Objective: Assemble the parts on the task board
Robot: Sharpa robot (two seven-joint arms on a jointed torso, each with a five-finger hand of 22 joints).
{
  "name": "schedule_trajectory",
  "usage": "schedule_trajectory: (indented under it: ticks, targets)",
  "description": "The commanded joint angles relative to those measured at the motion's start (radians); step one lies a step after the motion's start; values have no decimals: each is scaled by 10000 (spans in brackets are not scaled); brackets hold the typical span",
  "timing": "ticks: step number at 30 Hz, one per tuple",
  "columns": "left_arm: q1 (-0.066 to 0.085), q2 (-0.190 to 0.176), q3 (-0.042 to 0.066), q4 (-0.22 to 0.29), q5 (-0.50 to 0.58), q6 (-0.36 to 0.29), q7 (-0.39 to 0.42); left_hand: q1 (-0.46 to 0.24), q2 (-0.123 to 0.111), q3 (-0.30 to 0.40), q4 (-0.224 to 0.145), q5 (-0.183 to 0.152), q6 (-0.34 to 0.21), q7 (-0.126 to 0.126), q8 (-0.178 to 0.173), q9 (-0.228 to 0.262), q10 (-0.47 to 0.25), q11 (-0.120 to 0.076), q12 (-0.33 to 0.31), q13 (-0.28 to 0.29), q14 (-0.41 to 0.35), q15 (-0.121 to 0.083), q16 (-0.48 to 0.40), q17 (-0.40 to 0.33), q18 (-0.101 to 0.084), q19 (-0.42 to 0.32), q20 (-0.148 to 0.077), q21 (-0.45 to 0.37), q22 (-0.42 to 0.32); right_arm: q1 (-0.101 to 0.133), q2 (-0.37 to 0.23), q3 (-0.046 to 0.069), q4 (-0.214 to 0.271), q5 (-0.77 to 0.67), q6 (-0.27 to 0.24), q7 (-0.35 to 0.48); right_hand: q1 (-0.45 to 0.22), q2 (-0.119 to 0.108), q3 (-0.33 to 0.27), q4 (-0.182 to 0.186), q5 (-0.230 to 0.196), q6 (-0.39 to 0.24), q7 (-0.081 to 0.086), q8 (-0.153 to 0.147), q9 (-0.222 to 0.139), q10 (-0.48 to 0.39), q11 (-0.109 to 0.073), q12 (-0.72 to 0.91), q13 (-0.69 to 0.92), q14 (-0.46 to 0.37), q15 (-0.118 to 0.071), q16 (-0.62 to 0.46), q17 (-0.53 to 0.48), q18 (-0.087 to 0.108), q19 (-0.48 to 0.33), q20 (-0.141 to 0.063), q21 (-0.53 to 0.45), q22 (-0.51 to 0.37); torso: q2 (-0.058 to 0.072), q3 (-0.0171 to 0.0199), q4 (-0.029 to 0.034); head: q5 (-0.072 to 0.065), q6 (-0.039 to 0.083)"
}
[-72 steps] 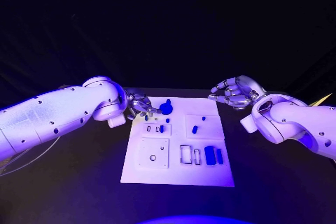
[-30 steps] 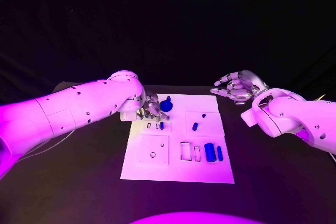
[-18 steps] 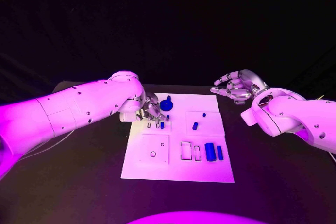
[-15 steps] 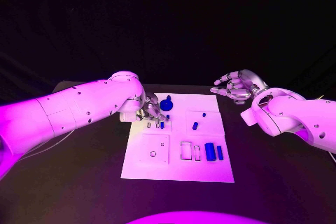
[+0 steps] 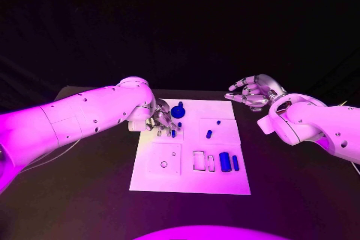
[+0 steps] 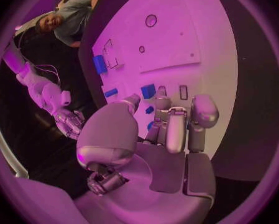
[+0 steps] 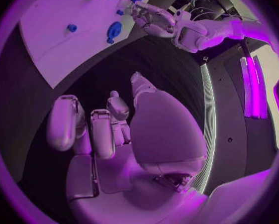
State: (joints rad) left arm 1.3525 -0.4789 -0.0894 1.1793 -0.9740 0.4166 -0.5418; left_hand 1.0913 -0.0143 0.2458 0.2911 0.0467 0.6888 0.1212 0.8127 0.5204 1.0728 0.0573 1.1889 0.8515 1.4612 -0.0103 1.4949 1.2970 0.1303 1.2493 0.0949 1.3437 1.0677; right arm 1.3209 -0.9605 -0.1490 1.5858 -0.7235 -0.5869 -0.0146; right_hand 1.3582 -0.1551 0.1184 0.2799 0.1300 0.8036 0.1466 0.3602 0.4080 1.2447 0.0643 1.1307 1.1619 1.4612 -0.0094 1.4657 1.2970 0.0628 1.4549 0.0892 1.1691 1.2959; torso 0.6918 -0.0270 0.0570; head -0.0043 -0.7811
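left hand [image 5: 159,120]: fingers curled at small blue part [image 5: 173,133], grip unclear | right hand [image 5: 252,94]: fingers partly curled, empty | advice: align part with board [image 5: 188,185] slot, press straight

I see the board [image 5: 191,167] on the table [image 5: 90,198], between my two hands. My left hand [image 5: 159,120] sits over the board's far left corner; a round part [image 5: 178,113] lies just right of it, a small part [image 5: 173,133] just under its fingers. Two parts [image 5: 229,163] lie side by side on the board, well nearer me. My right hand [image 5: 253,98] hangs beyond the board's far right corner, off it.
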Motion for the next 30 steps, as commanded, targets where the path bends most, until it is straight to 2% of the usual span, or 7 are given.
schedule_trajectory:
  ticks: [1,9,11,30]
  targets:
    - [-5,30,0,-1,36,22,-1,135,-40,143,-6,194,252,38,-226,81,202,-38,138,179,523,39,179,1544,-286,116,19,213,212,-11,17,3,-6,-5,35,9,17,172,-491,56,103,-6,-6,192,149,-221,-20,-82,-74,601,-48,-165,1009,195,-155,-16,-234,625,-1,8,4,-2,-8]
    - [-9,27,-3,18,104,-3,16,510,41,494,-35,191,401,-14,-229,213,184,-80,116,181,511,7,172,1523,-285,88,11,241,232,-16,36,2,-25,-5,59,-7,26,181,-489,54,105,-4,-8,197,151,-212,-21,-77,-71,598,-49,-174,999,197,-157,-17,-245,619,1,3,0,-4,-17]
    - [-10,26,-3,32,135,17,21,689,-11,656,-41,182,454,-48,-188,322,198,-111,116,203,510,-18,172,1523,-287,83,-1,256,251,-18,46,2,-34,-5,68,-12,37,190,-486,50,106,-2,-9,201,153,-203,-23,-71,-68,602,-50,-171,1007,195,-153,-18,-241,620,2,5,-2,-10,-24]
    - [-10,12,-3,24,182,41,31,847,-81,821,-42,161,488,-81,-153,450,217,-142,111,216,524,-45,185,1548,-295,96,-16,281,292,-25,70,1,-45,-7,125,-46,47,199,-483,47,107,2,-11,206,156,-180,-25,-49,-51,605,-52,-167,1014,189,-140,-19,-212,634,6,-2,3,-7,-53]
